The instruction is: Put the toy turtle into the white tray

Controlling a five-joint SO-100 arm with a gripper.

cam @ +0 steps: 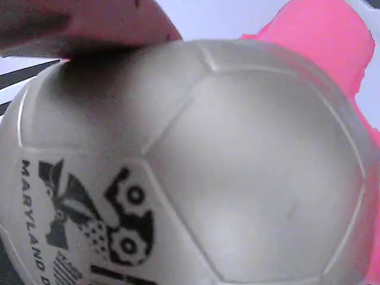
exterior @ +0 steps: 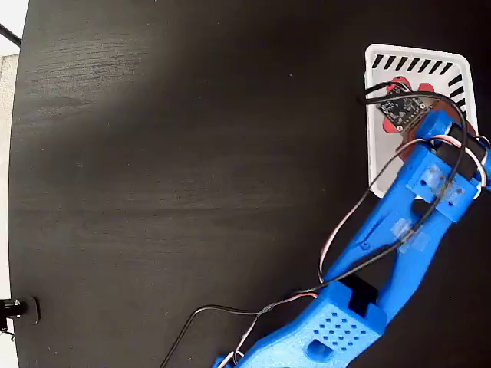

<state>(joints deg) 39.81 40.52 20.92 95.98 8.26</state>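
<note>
In the fixed view the white tray (exterior: pixel 414 55) lies at the table's upper right, and my blue arm reaches over it. My gripper (exterior: pixel 404 113) is mostly hidden under the wrist's circuit board. Red bits of the toy turtle (exterior: pixel 400 81) peek out beneath it, inside the tray's outline. The turtle's gold-beige shell (cam: pixel 225 166), with its black printed mark, fills the wrist view, and a red foot (cam: pixel 323 44) sticks out at top right. One dark finger (cam: pixel 89 24) presses on the shell's top left; the other finger is hidden. White tray floor (cam: pixel 219 15) shows behind.
The black wooden table (exterior: pixel 169 184) spreads wide to the left of the tray. The arm's blue base (exterior: pixel 322 337) and loose cables (exterior: pixel 230 314) occupy the bottom right. A small dark clamp (exterior: pixel 15 309) sits at the left edge.
</note>
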